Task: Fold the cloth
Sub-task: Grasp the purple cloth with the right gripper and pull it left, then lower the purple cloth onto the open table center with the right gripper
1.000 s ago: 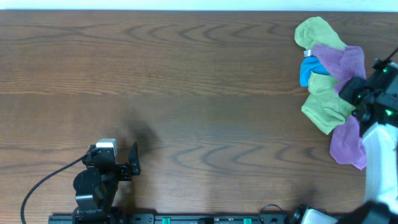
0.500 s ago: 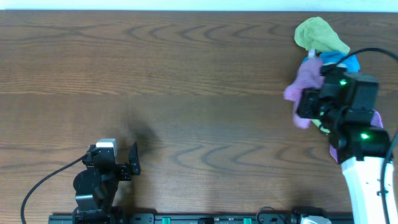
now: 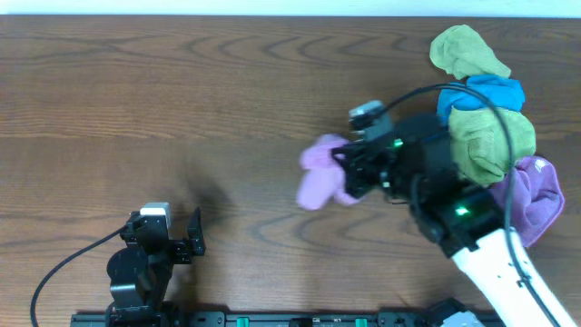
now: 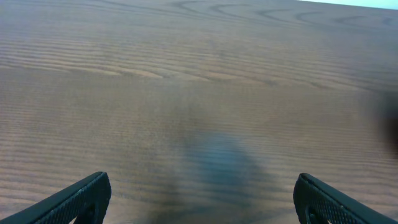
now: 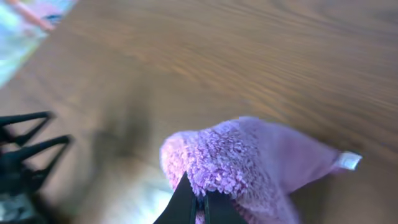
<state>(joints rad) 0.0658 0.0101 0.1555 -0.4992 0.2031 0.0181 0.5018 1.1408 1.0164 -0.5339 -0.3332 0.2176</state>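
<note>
The mauve cloth hangs bunched from my right gripper above the middle of the table. In the right wrist view the cloth droops over the shut fingertips, and its small white tag sticks out at the right. My left gripper rests near the front left edge of the table. In the left wrist view its fingers are wide apart with bare wood between them.
A pile of other cloths lies at the far right: a green one, a blue one, another green one and a lavender-purple one. The brown wooden table spreads to the left.
My right arm has swung left from the cloth pile toward the table's middle, carrying the mauve cloth with it. The left arm has not moved.
</note>
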